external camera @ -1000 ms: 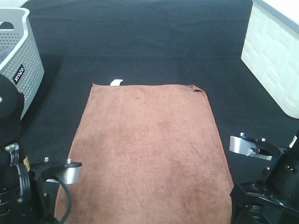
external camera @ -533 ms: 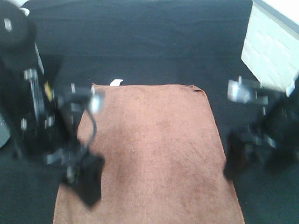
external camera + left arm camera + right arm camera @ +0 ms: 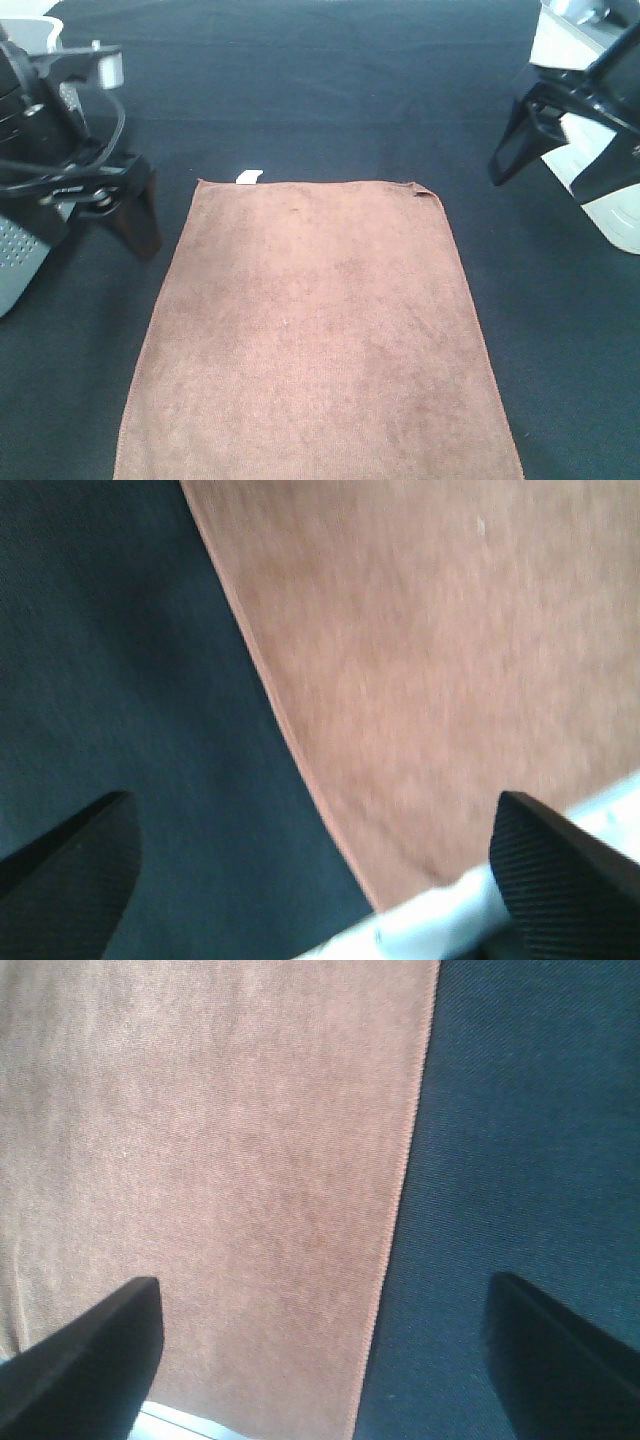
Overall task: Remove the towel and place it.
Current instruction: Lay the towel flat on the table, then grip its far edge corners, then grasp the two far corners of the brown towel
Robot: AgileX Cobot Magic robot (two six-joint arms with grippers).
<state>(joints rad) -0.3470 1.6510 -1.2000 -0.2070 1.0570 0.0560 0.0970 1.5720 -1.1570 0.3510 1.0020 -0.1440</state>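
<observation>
The reddish-brown towel [image 3: 315, 330] lies flat and spread out on the black cloth surface [image 3: 330, 90], with its small white tag [image 3: 248, 177] at the far left corner. My left gripper [image 3: 125, 205] hangs in the air to the left of the towel's far left corner, open and empty. My right gripper [image 3: 555, 150] hangs to the right of the far right corner, open and empty. The left wrist view shows the towel [image 3: 450, 660] and its left edge between the spread fingertips [image 3: 70, 865]. The right wrist view shows the towel [image 3: 220, 1160] and its right edge between the spread fingertips [image 3: 90, 1360].
A light perforated basket [image 3: 20, 250] stands at the far left, behind my left arm. A white ribbed box [image 3: 610, 215] stands at the right edge, behind my right arm. A white strip [image 3: 430, 910] shows past the towel's near end in the left wrist view.
Both arms have risen from the near edge and swung out towards the towel's far corners. The towel has not moved.
</observation>
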